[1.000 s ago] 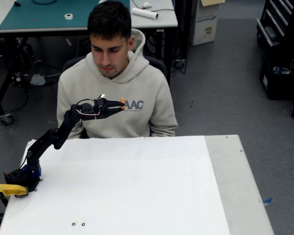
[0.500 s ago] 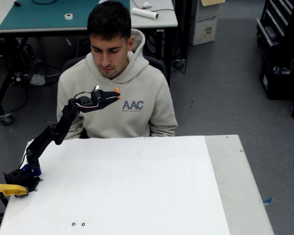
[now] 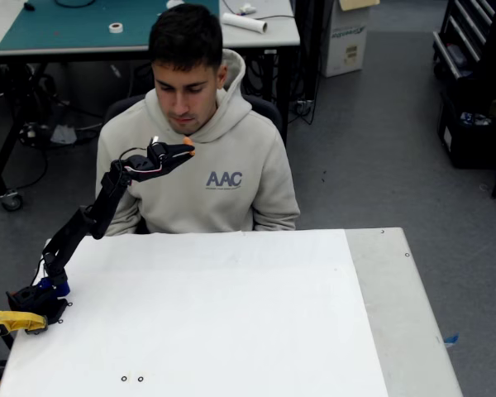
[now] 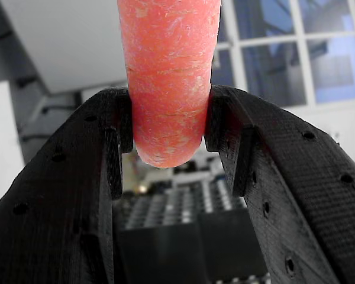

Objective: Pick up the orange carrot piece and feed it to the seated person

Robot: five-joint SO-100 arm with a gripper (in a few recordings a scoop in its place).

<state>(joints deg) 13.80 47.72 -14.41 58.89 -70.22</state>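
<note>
**Pincer carries carrot up to the mouth**

Pincer (image 3: 184, 149) pinching the orange carrot piece (image 3: 188, 142), raised well above the tabletop (image 3: 231, 314) past its far edge, near the middle. Wrist view: pincer (image 4: 168, 127) has both inner pads pressed against the sides of the orange carrot piece (image 4: 168, 77), near its lower end; most of the stick juts out beyond the tips.

Carrot tip sits in front of the seated person (image 3: 223, 165), just below the chin, near the mouth but apart from it. Head tilted down toward it.

Judgement on the step: final approach. Best done slowly, easing the free end up and in toward the lips, keeping the black tips behind the carrot and off the face. Keep the squeeze steady; the hold is low on the stick, so a nudge at the far end could lever it loose. Stop short and let the person lean in to bite.

Carrot: bright orange-red, rounded blunt end, rough fibrous skin with faint cross rings, pale flecks. Looks firm, slightly moist.
</note>
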